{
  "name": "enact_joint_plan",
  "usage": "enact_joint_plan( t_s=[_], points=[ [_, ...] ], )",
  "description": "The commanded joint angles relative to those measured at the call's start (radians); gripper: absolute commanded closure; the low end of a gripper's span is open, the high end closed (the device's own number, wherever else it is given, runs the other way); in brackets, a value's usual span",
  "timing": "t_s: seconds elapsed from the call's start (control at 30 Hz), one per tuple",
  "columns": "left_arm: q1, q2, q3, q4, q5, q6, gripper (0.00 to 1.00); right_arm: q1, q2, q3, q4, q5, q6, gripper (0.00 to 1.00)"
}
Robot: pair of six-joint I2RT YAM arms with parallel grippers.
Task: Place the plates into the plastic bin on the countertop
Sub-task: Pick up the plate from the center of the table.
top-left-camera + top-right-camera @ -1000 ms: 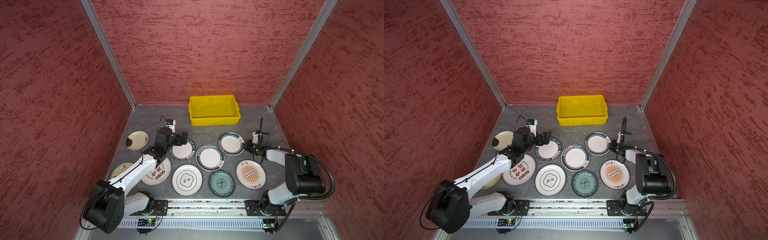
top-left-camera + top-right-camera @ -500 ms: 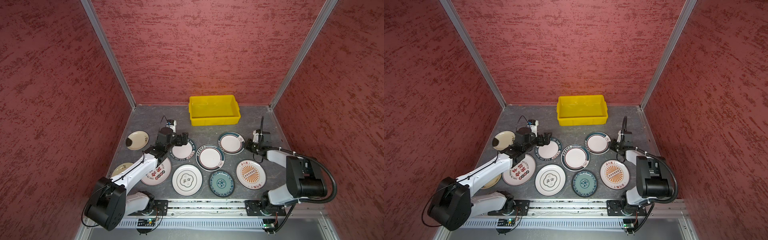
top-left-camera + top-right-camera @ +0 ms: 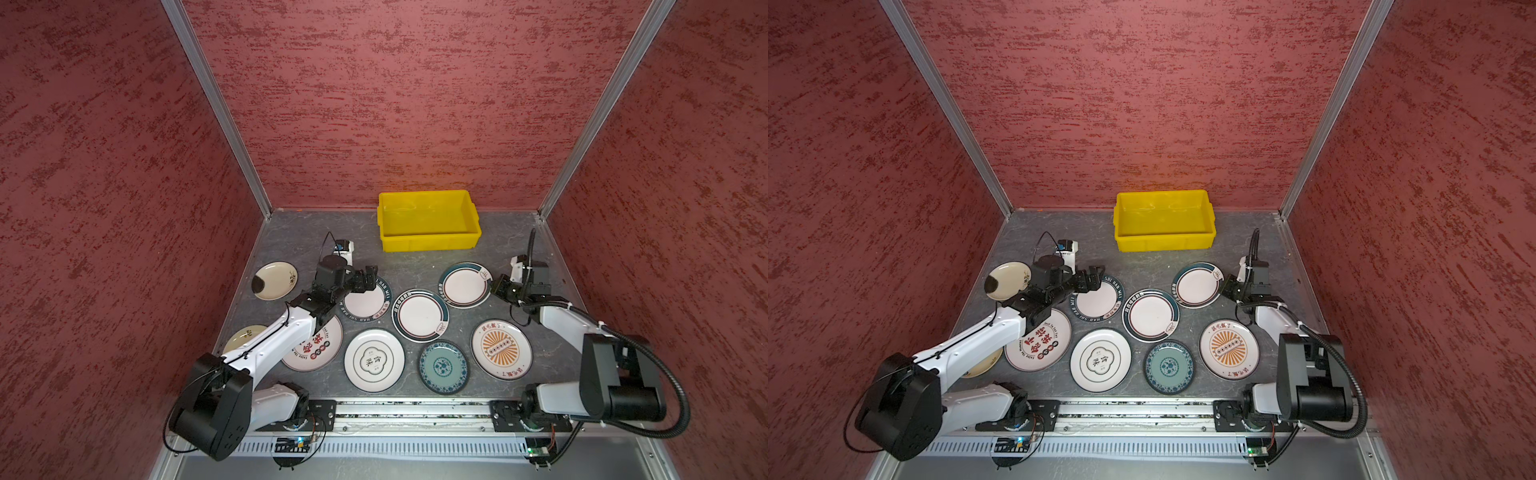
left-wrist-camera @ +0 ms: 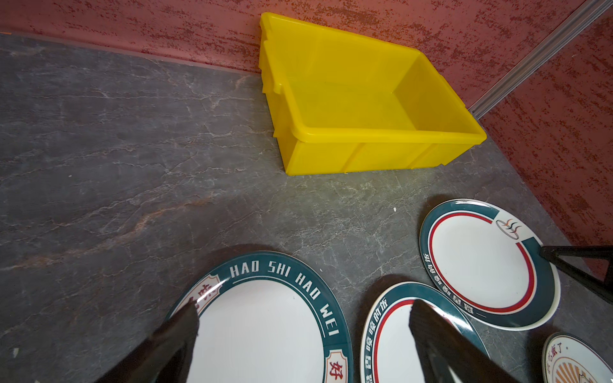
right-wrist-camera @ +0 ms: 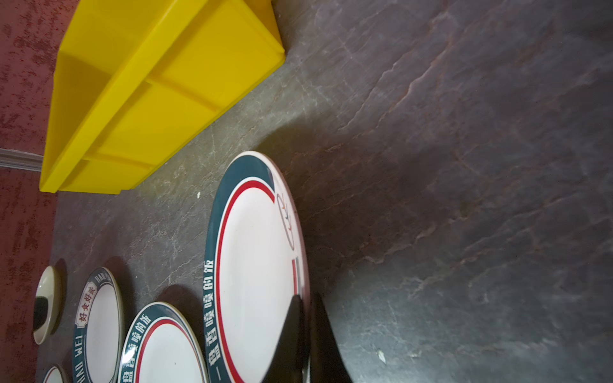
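Left gripper (image 3: 369, 279) agape over "HAO SHI HAO WEI" plate (image 4: 265, 331); right gripper (image 5: 306, 305) tight on teal-rimmed plate (image 5: 255, 265).

1. The plastic bin (image 3: 430, 242) — bright yellow, rectangular, with a lipped rim — stands upright and empty at the back of the countertop (image 3: 291, 245)
2. The countertop is dark grey with pale veins
3. Nine plates (image 3: 1150, 314) lie face up before the bin, none inside:
   - Back row: a cream plate (image 3: 274, 281) at the left, a HAO SHI HAO WEI plate (image 3: 368, 301), a middle teal-rimmed plate (image 3: 419, 314), a right teal-rimmed plate (image 3: 464, 286)
   - Front row: another cream plate at the left, a red-lettered plate (image 3: 320, 353), a black-emblem plate (image 3: 374, 360), a small teal-blue plate (image 3: 443, 367), an orange sunburst plate (image 3: 501, 349)
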Motion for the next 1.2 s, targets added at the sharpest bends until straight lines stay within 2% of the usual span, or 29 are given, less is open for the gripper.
enact_joint_plan(
  t_s=[0.0, 0.57, 0.9, 1.17],
  points=[
    [-0.006, -0.017, 0.014, 0.014, -0.013, -0.006, 0.01, -0.006, -0.05, -0.012, -0.009, -0.013, 0.018, 1.0],
    [-0.012, -0.05, -0.018, 0.043, 0.007, -0.002, 0.0, -0.012, -0.24, -0.032, 0.008, -0.111, 0.136, 1.0],
    [-0.012, -0.091, -0.048, 0.063, 0.016, 0.011, 0.01, -0.013, -0.295, -0.034, 0.083, -0.222, 0.231, 1.0],
    [-0.012, -0.118, -0.054, 0.048, 0.009, 0.034, 0.01, -0.012, -0.284, -0.012, 0.16, -0.288, 0.28, 1.0]
  ],
)
